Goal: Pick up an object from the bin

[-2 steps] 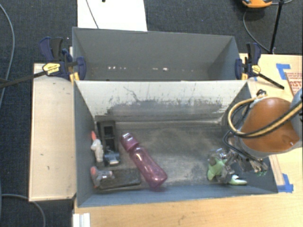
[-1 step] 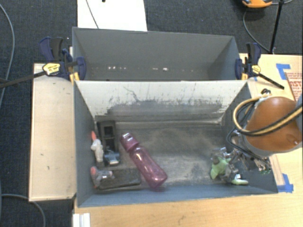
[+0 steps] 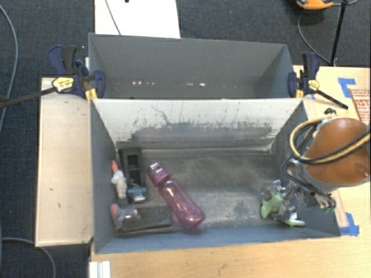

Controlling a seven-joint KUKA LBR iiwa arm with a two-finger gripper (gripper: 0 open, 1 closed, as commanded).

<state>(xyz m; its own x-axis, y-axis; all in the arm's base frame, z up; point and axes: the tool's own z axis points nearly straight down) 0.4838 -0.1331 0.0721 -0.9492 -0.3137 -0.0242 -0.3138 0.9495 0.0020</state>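
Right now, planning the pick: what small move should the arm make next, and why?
Probably ease straight down a little: the gripper sits at the bin's lower right corner, right at a small green thing, while the purple bottle lies well to the left.

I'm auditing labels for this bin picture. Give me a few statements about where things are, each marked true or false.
1. The purple bottle lies on its side in the left half of the bin. True.
2. The gripper is over the purple bottle. False: it is in the bin's near right corner, far from the bottle.
3. A black block sits close to the bin's left wall. True.
4. The green thing lies in the far left corner. False: it is in the near right corner, right by the gripper.
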